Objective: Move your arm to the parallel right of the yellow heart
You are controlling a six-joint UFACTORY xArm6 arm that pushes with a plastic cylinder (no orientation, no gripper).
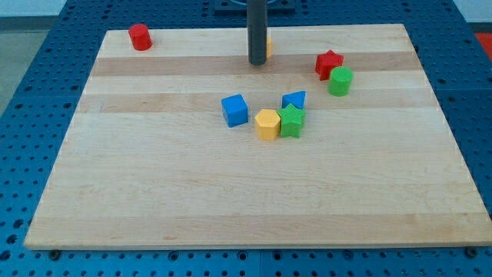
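Observation:
My tip [257,63] rests on the wooden board [154,192] near the view's top centre. Only a thin yellow sliver of a block [269,48] shows at the rod's right edge; the rod hides the rest, so I cannot make out its shape. The tip is right against it, slightly to the view's left and below.
A red cylinder [139,37] stands at the top left. A red star [329,63] and a green cylinder [340,80] touch at the right. A blue cube [235,110], a blue block [294,99], a yellow hexagon [267,124] and a green star [292,121] cluster mid-board.

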